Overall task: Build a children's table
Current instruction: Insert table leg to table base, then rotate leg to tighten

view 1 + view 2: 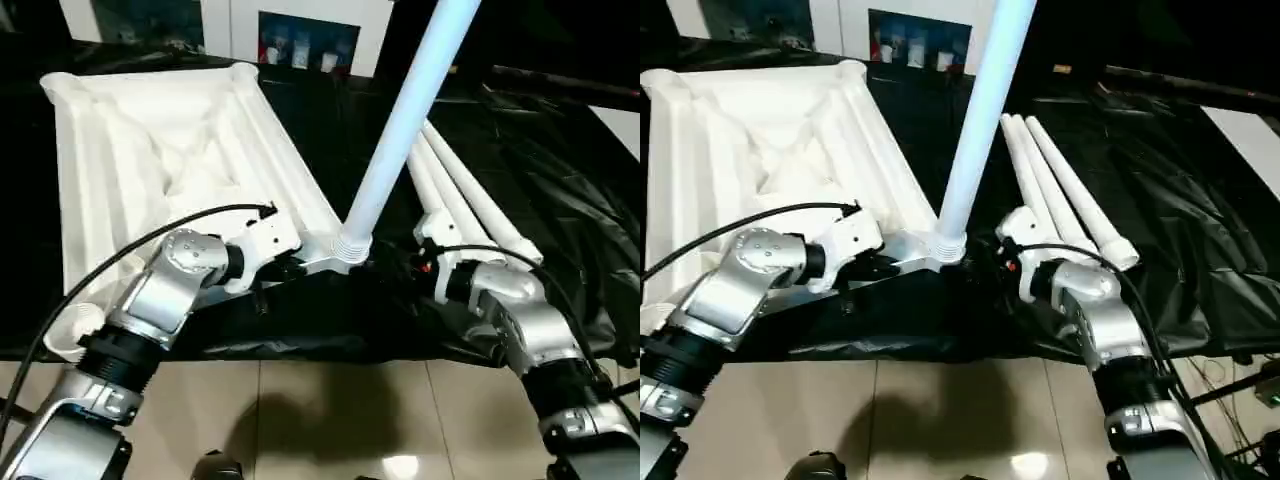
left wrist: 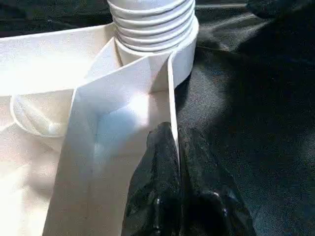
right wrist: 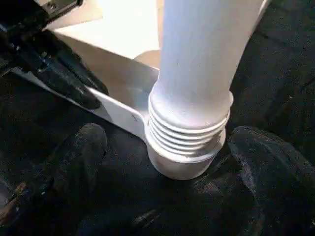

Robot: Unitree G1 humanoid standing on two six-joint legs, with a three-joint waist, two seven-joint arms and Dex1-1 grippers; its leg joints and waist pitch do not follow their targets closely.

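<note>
Left tool (image 2: 177,162) pinches the light, stiff children's table (image 1: 150,150) rim beside the corner socket; right tool (image 3: 162,196) spread around the slippery leg (image 1: 400,130).

- The children's table (image 1: 150,150) looks like white moulded plastic, smooth, with a soft sheen on its ribbed underside.
- The upright leg (image 1: 405,120) is the same smooth white plastic, ridged with threads at its base (a faint bluish gloss up the tube).
- The black cloth (image 1: 560,180), at 3 o'clock of the legs, is thin, crinkled and slightly shiny.
- The forearms (image 1: 165,285) are brushed silver metal.
- The left gripper (image 2: 179,187) has glossy black fingers.
- The floor (image 1: 330,410) is glossy pale tile.
</note>
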